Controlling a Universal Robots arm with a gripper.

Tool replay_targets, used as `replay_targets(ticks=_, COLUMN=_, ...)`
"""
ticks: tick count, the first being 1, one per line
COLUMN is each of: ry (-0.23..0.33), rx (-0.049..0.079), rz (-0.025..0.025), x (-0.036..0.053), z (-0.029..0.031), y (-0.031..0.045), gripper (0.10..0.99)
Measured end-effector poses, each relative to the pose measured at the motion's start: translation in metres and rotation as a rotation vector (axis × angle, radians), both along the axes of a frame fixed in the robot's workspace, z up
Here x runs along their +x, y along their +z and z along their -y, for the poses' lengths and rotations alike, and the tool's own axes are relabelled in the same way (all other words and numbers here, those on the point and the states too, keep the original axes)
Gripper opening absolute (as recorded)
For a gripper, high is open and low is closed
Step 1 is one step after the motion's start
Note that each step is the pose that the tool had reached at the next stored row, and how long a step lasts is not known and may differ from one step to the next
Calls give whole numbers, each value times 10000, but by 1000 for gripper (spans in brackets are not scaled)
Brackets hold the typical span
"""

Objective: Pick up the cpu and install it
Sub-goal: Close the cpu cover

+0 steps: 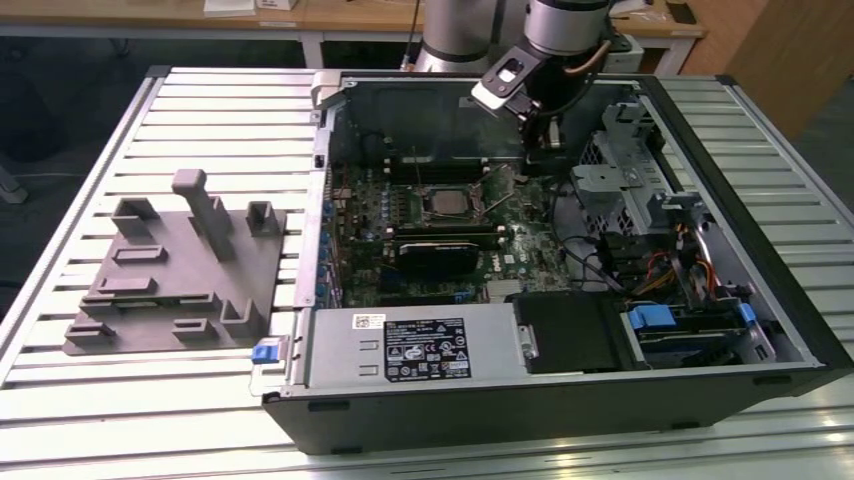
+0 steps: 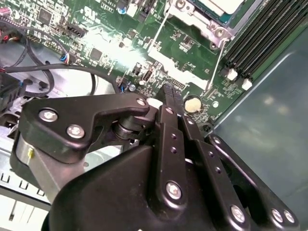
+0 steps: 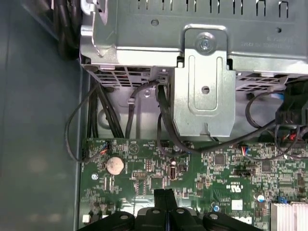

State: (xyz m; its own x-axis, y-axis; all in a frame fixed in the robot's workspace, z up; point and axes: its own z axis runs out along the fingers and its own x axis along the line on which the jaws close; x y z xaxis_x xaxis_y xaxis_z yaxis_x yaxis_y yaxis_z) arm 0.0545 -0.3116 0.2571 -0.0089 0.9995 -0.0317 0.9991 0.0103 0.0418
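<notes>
Your claw (image 3: pixel 164 195) is clenched, empty, hovering just above the board (image 3: pixel 202 168), near its coin cell (image 3: pixel 114 165). The cpu (image 1: pixel 445 205) lies in the socket (image 2: pixel 197 21) at the board's middle, well apart from the claw.

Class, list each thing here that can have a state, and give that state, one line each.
gripper: shut, holding nothing.
cpu: seated on the motherboard, not gripped.
computer case: lying flat, side open.
</notes>
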Motion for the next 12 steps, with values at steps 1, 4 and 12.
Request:
replay_targets(ticks=1, ry=0, rx=0, rz=0, x=6, z=0, y=-13, gripper=106)
replay_targets(ticks=4, ry=0, rx=0, rz=0, x=22, z=0, y=-55, gripper=106)
replay_targets(ticks=12, ry=0, rx=-1, rz=0, x=44, z=0, y=-122, gripper=106)
